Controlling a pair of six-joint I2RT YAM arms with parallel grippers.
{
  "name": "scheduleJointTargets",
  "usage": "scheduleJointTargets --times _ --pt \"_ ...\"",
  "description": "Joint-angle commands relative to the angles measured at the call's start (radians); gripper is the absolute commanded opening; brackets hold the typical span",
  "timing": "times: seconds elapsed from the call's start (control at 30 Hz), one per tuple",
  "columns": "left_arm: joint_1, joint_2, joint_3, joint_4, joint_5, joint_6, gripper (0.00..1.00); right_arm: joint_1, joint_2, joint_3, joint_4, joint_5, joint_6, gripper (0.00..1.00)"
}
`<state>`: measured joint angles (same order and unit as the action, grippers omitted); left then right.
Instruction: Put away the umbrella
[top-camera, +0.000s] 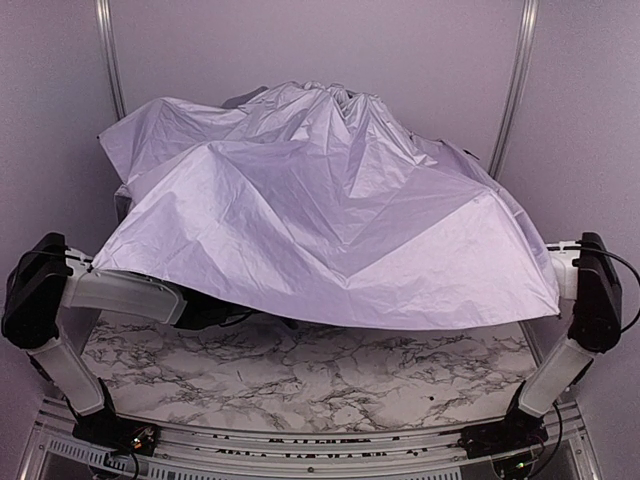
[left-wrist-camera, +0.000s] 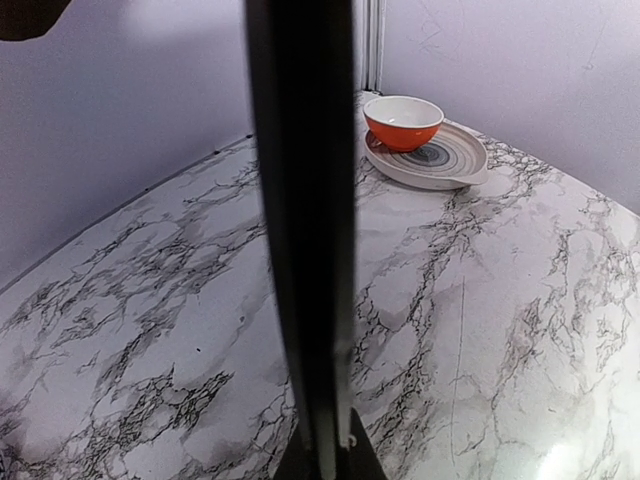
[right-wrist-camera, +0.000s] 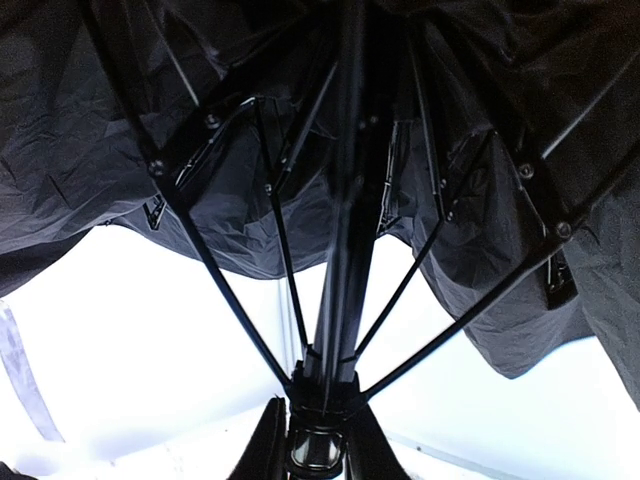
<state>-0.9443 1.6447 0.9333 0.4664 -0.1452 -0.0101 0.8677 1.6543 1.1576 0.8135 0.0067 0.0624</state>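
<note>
Hanging over both arms like a tent, the umbrella (top-camera: 330, 200) is spread out above the table (top-camera: 300, 385). Its shiny pale purple cloth is crumpled and full of folds. The cloth goes from the left arm (top-camera: 120, 290) across to the right arm (top-camera: 585, 290). Its near edge droops low over the marble top. From above, both grippers are hidden under the cloth.

The left wrist camera shows the left gripper (left-wrist-camera: 328, 458) pressed together on the thin black shaft (left-wrist-camera: 305, 200). The shaft runs straight up the middle of that view, from the finger tips at the bottom to the top edge. Behind it lies the white and grey marble. In the far corner, near the wall, a little orange bowl (left-wrist-camera: 402, 120) with a white inside sits on a round striped plate (left-wrist-camera: 455, 165).

The right wrist camera looks up into the umbrella. The black lining (right-wrist-camera: 80, 150) sags in big folds. Thin black ribs (right-wrist-camera: 225, 295) spread out like spokes from a hub (right-wrist-camera: 320, 395) low in the view. The right gripper (right-wrist-camera: 318, 448) has one finger on each side of that hub. It looks like it is pinching the hub, but this part is dark and close, so I am not fully sure.
</note>
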Motion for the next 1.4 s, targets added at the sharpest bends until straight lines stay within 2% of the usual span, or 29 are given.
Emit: scheduleJointTargets --times 0.0,0.13,0.23,0.4,0.5,0.73,0.87,0.97,1.03,1.17,1.37 --pt "0.010 -0.075 0.168 0.708 0.033 0.045 0.00 0.037 0.141 -0.190 -0.521 -0.072 -0.086 0.00" --pt "0.026 -0.050 0.178 0.709 0.087 0.006 0.00 0.051 0.162 -0.202 -0.527 -0.053 -0.125 0.00" --pt "0.040 -0.012 0.119 0.718 0.062 -0.001 0.00 0.051 0.158 -0.219 -0.509 -0.032 -0.152 0.00" --pt "0.064 0.093 -0.019 0.861 0.077 -0.096 0.00 0.090 0.121 -0.138 -0.529 0.023 -0.287 0.00" --pt "0.064 0.127 -0.044 0.897 0.089 -0.132 0.00 0.096 0.095 -0.098 -0.496 0.049 -0.324 0.00" --pt "0.061 0.098 0.040 0.616 -0.001 -0.078 0.03 0.076 0.045 -0.004 -0.369 0.074 -0.360 0.00" --pt "0.061 0.074 0.047 0.520 -0.047 -0.048 0.20 0.036 0.041 0.036 -0.290 0.034 -0.305 0.00" --pt "0.061 0.059 0.022 0.514 -0.078 -0.034 0.36 0.016 0.035 0.052 -0.235 0.008 -0.276 0.00" --pt "0.062 0.055 0.008 0.513 -0.090 -0.026 0.43 0.007 0.040 0.090 -0.234 -0.008 -0.272 0.00" --pt "0.068 0.056 -0.011 0.509 -0.090 -0.031 0.49 -0.016 0.041 0.172 -0.264 -0.027 -0.244 0.00" --pt "0.075 0.092 0.004 0.506 0.022 -0.051 0.59 -0.020 0.029 0.206 -0.219 -0.076 -0.187 0.00"
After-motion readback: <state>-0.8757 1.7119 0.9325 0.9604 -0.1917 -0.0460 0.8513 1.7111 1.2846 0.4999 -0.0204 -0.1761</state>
